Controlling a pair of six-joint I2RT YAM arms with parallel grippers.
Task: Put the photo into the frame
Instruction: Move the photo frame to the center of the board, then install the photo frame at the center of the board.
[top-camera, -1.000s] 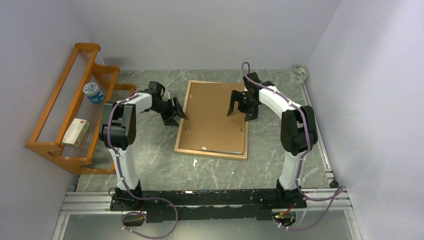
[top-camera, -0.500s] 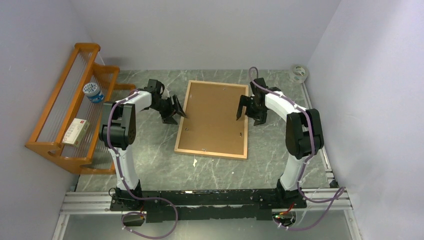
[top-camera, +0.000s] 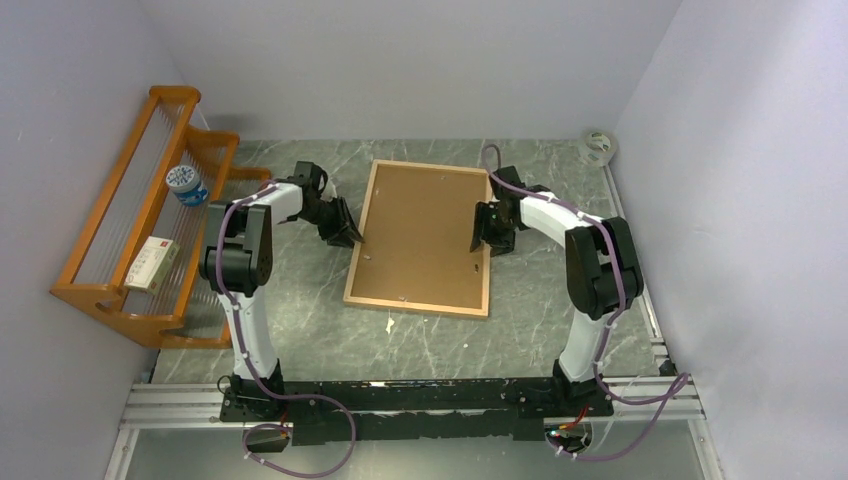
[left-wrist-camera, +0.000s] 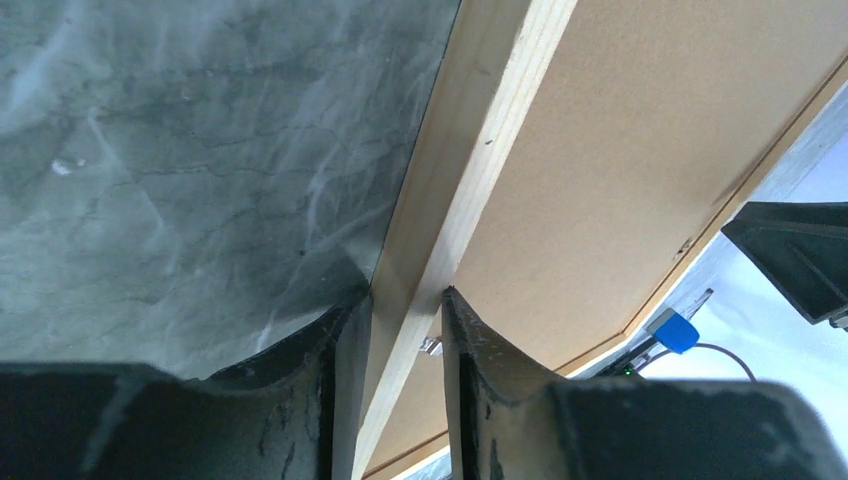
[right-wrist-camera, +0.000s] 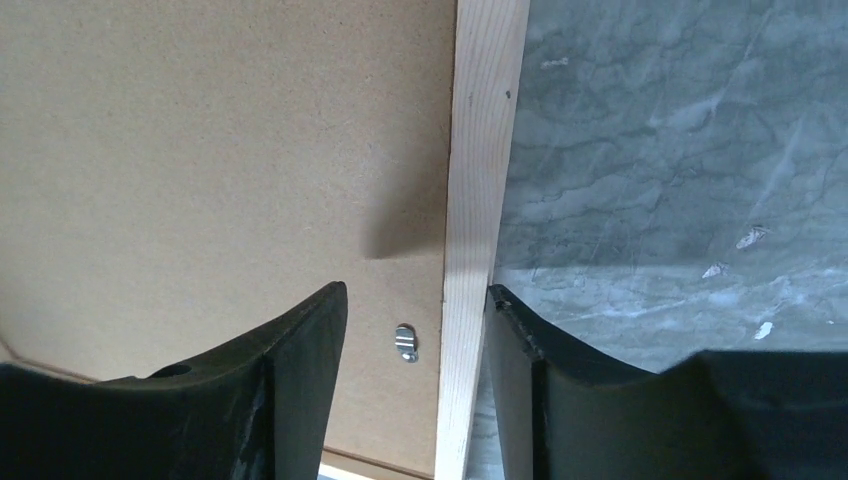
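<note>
Lengthwise near–far, frame (left-wrist-camera: 470, 150) lies back-up — left jaws straddle rail, right jaws ajar.

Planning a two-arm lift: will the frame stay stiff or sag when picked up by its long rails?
The frame probably stays fairly stiff: wooden rails with a backing board seated inside. Rails look thin, so some twist seems possible. Smooth wood may slip.

The frame (right-wrist-camera: 475, 200), thin and of light wood, lies flat in the middle of the table (top-camera: 300, 330), back side up (a brown board (top-camera: 420, 235) fills it), slightly turned.
</note>
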